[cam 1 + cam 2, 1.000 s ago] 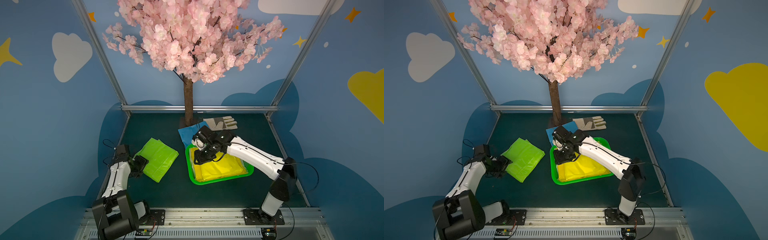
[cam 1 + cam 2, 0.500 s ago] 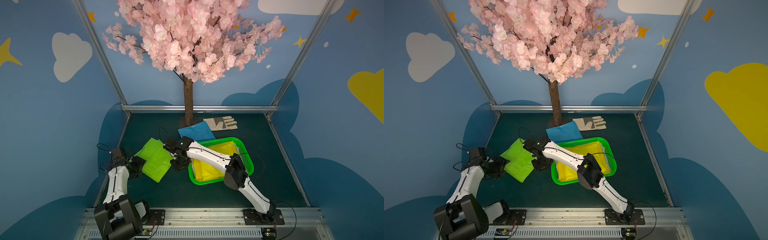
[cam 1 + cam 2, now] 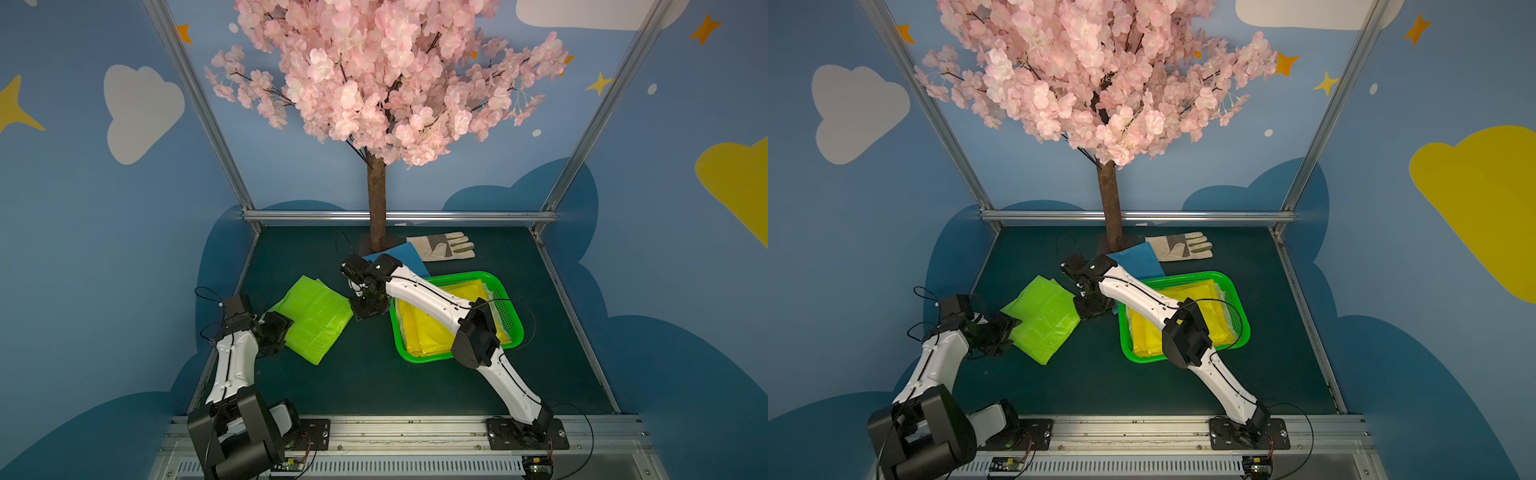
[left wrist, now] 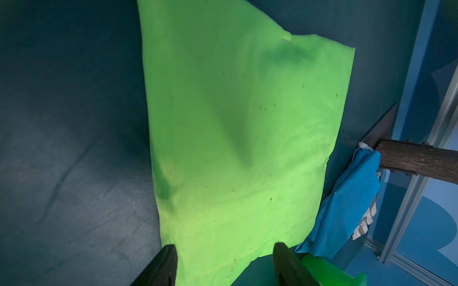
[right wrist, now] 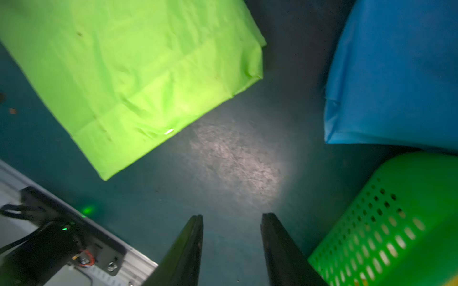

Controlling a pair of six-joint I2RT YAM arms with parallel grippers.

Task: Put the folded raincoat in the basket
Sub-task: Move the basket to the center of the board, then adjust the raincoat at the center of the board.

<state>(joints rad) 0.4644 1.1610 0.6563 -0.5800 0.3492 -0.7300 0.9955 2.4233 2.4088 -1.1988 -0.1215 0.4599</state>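
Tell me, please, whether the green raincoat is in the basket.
Out: the green raincoat lies flat on the table, apart from the basket, which holds a yellow raincoat.

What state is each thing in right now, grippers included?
basket, upright on the table, holding the yellow raincoat.
yellow raincoat, folded, inside the basket.
green raincoat, folded, flat on the table, outside the basket.
blue raincoat, folded, on the table behind the basket.
glove, lying flat near the tree trunk.
left gripper, open at the green raincoat's edge, not gripping.
right gripper, open, empty, over bare table beside the basket.
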